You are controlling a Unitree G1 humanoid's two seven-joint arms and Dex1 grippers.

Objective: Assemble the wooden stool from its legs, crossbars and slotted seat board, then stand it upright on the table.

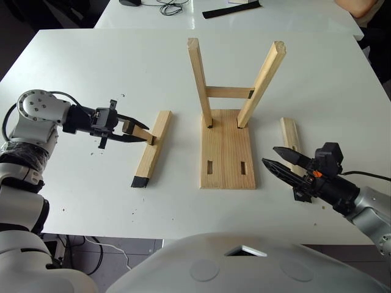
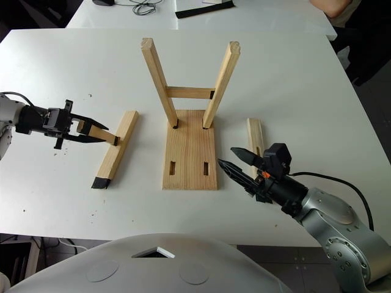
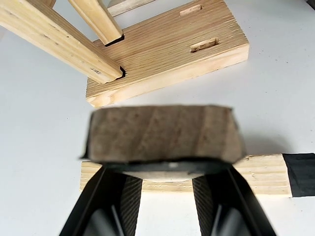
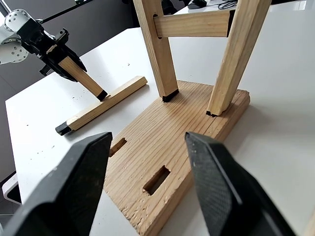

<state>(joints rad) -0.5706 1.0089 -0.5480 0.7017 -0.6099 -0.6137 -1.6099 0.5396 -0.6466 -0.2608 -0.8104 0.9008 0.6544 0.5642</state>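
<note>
A smooth white table (image 1: 91,67) is seen, its front edge near the 6 o'clock end of the slotted seat board (image 1: 227,160); wider white surface lies toward 10 and 2 o'clock. The pale, grained rectangular board is laid flat at centre. Two square legs (image 1: 200,82) joined by a crossbar (image 1: 228,92) are seated in its 12 o'clock slots; the two 6 o'clock slots are unfilled. At 9 o'clock a black-tipped leg (image 1: 152,148) lies flat, touched by a tilted short crossbar (image 4: 81,76) that is clamped in the left gripper (image 1: 142,134). At 3 o'clock a black-tipped leg (image 1: 290,139) lies flat. At 4 o'clock the right gripper (image 1: 270,155) is held with fingers spread, gripping nothing.
</note>
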